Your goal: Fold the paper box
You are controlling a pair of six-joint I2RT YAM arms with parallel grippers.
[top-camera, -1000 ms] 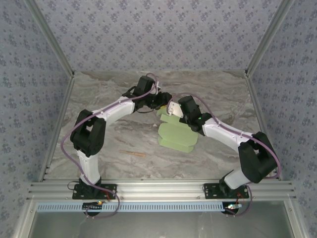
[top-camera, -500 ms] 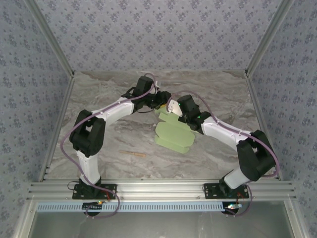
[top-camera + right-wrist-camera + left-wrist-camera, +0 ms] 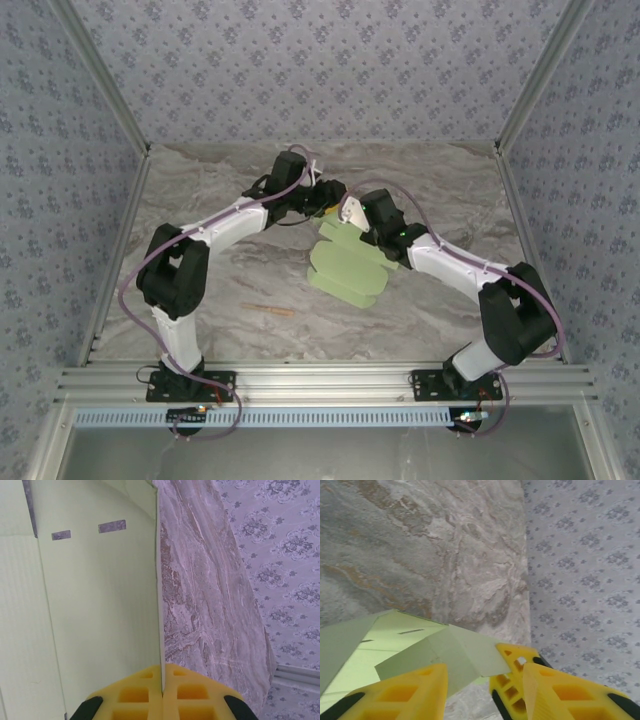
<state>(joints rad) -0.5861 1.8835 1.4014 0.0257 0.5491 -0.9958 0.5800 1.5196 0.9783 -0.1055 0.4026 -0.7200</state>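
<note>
**Card shifts toward 9 o'clock as both grippers work its far edge**
The left gripper [image 3: 475, 672], at the 11 o'clock corner of the paper box [image 3: 345, 268], has its jaws partly apart around a raised flap and is not clamping it. The box, near the middle of the counter [image 3: 230, 290], has slid and turned within the last second, so a fold is probably starting. The right gripper [image 3: 161, 680], at 1 o'clock, is pinched tight on the card's edge.
</note>
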